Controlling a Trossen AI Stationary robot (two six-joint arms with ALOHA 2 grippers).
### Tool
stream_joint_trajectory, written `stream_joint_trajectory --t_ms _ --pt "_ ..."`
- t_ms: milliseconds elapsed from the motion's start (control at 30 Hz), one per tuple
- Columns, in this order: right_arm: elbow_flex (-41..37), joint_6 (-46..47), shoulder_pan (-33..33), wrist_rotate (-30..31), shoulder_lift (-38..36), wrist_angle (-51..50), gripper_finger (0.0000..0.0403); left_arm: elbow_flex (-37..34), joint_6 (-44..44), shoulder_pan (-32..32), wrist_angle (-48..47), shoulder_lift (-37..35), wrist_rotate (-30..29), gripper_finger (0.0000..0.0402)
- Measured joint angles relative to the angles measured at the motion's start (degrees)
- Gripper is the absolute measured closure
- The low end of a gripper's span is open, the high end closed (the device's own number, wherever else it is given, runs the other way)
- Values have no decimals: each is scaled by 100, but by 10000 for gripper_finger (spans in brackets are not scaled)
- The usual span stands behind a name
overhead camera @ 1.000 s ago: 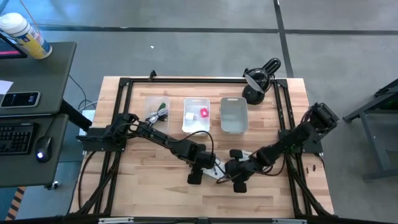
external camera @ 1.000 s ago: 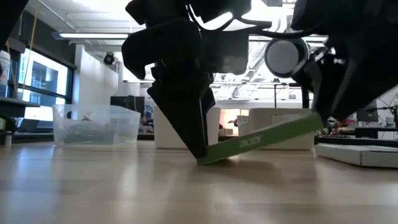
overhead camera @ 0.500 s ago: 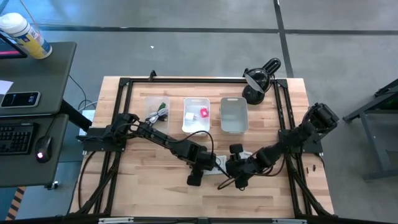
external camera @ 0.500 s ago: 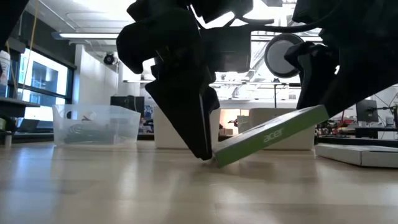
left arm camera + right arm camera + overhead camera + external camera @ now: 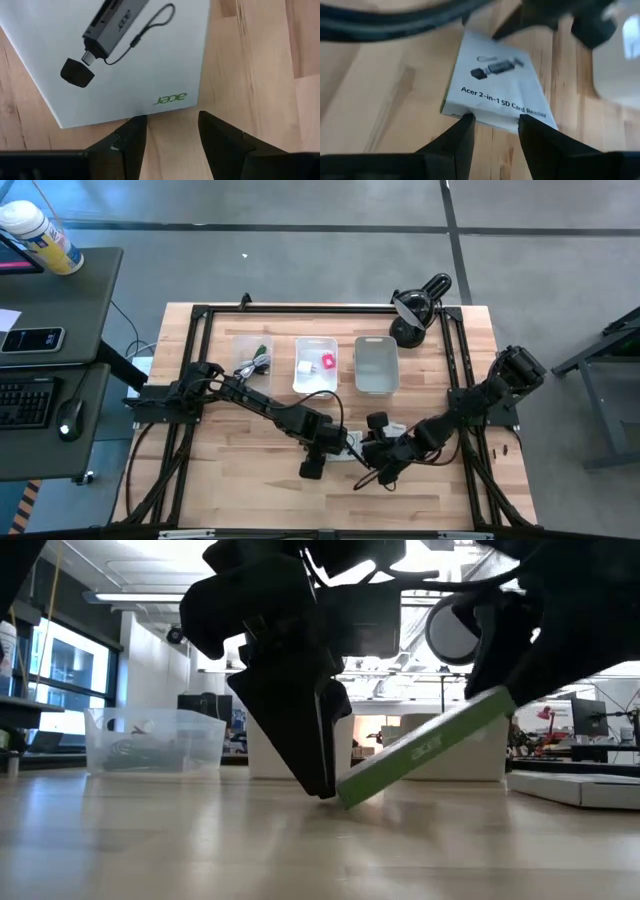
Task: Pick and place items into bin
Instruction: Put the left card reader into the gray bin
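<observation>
I have both arms down near the front edge of the table [image 5: 230, 480], facing each other across one item: a white Acer SD card reader box [image 5: 120, 60] with a green side. In the low view the box [image 5: 425, 748] is tilted, its lower end on the wood against the left gripper [image 5: 322, 765] and its higher end raised under the right gripper [image 5: 505, 670].

From the left wrist camera I see my left gripper [image 5: 170, 137] with its fingers spread, both tips on the bare wood just at the box's near edge, not closed on anything. One fingertip [image 5: 134, 131] touches or nearly touches that edge; I can't tell which.

From the right wrist camera the right gripper [image 5: 495, 132] also has its fingers parted, standing at the opposite edge of the box [image 5: 497, 82], which reads "Acer 2-in-1 SD Card Reader". I can't tell whether those fingers actually pinch the box or only prop it up.

Toward the back edge of the table I see three bins in a row. The clear bin [image 5: 252, 358] on the left holds a cable and something green, the white middle bin [image 5: 316, 364] holds a small white cube and a pink piece, and the grey right bin [image 5: 377, 365] shows nothing I can make out. A black desk lamp [image 5: 415, 308] stands at the back right corner.
</observation>
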Motion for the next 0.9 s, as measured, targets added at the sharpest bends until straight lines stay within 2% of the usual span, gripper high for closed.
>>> stream_joint_trajectory --t_ms 200,500,900 --pt "26 -488 139 250 -11 438 258 0 173 14 38 2 -67 236" --pt "25 -935 135 163 7 571 258 25 266 245 627 -9 -63 236" --pt "17 -928 101 97 4 265 258 28 372 313 1002 -20 259 236"
